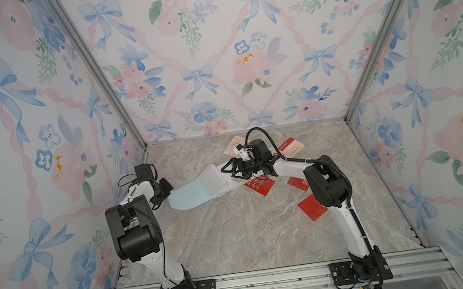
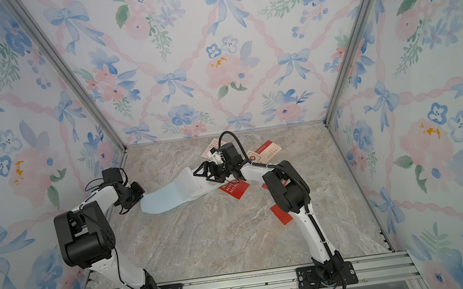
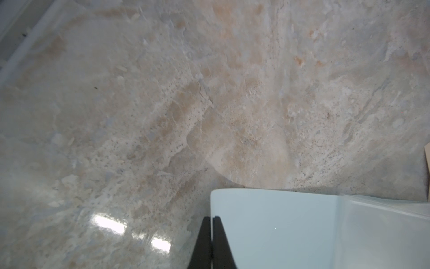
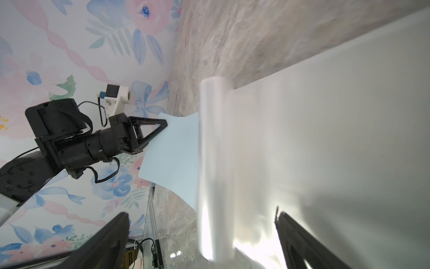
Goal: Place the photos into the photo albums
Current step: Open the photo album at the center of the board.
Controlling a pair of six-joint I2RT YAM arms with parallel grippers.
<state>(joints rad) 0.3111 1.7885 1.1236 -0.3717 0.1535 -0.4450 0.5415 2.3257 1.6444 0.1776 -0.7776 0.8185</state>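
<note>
Left arm bends elbow-high, end effector seemingly pinching album.

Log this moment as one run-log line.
left gripper: shut on album cover, lifted | right gripper: open, above sleeve pages | photos: loose on table, none seen in sleeves

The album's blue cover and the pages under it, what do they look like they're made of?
The blue cover: probably thin card or plastic sheet, matte; it bows where the left gripper pinches its edge. The pages: likely clear plastic sleeves over white, glossy; they curl and show bright glare.
</note>
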